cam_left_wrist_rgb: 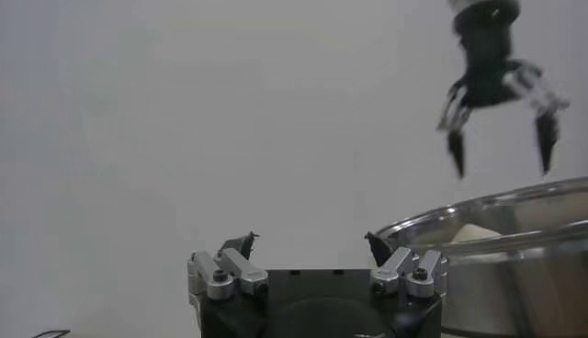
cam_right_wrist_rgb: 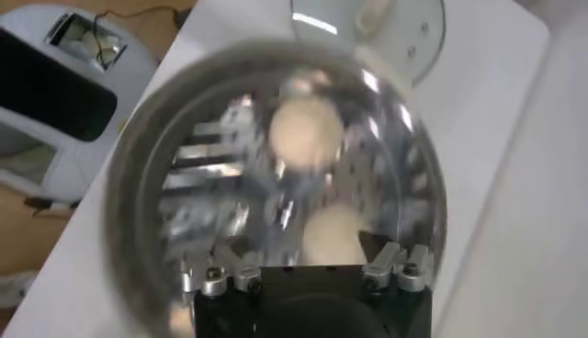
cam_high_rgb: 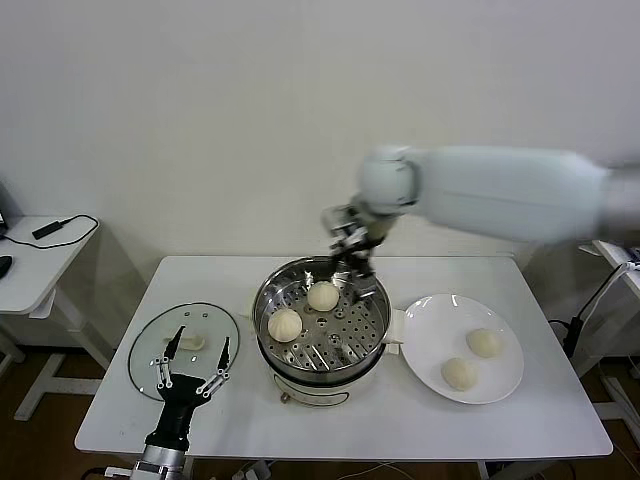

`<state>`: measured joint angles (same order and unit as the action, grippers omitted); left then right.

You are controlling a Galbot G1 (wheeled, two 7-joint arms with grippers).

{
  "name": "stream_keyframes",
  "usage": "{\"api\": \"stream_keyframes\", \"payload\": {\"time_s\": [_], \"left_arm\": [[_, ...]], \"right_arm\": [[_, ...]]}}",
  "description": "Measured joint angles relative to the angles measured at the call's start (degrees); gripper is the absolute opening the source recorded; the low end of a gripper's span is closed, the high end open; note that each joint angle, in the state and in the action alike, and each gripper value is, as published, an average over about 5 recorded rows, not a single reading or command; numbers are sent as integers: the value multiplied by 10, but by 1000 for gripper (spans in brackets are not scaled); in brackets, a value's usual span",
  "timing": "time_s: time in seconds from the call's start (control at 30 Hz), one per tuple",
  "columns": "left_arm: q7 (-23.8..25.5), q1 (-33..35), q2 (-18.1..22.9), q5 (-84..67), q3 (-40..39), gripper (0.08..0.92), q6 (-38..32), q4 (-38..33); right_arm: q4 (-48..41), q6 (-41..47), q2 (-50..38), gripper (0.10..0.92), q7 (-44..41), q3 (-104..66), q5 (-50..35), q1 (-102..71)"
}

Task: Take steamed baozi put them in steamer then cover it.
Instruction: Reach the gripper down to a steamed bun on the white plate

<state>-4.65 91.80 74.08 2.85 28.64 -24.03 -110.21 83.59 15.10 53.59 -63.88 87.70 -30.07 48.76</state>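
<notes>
Left end effector (cam_left_wrist_rgb: 312, 250) open near steamer (cam_left_wrist_rgb: 514, 241); right end effector (cam_left_wrist_rgb: 497, 124) open above, empty.

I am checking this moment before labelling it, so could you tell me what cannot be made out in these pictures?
- Right gripper: above the steamer in the head view, motion-blurred.
- Steamed baozi in the right wrist view: smeared, surface detail lost.
- Cover: the left gripper stands in front of it in the head view, hiding part of its near side.
- Plate: absent from both wrist views.
</notes>
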Motion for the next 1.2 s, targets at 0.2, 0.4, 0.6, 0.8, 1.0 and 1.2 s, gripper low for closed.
{"api": "stream_keyframes", "payload": {"time_s": [0.2, 0.4, 0.6, 0.8, 1.0, 1.2], "left_arm": [[-1, -3, 2, 4, -3, 823, 5, -4], [-3, -6, 2, 7, -3, 823, 9, -4], [-5, -4, 2, 9, -1, 823, 10, -3], [-5, -1, 0, 9, 3, 823, 9, -1], [-5, 2, 0, 9, 6, 823, 8, -1], [-5, 3, 0, 9, 8, 823, 7, -1]], "right_arm": [[7, -44, -114, 823, -28, 15, 45, -11], [2, -75, -187, 823, -32, 1, 88, -70], [-11, -87, -218, 823, -17, -37, 124, -156], [-28, -88, -221, 823, 6, -79, 151, -233], [-48, -84, -209, 823, 25, -111, 170, -289], [-67, -82, -196, 823, 37, -133, 182, -326]]}}
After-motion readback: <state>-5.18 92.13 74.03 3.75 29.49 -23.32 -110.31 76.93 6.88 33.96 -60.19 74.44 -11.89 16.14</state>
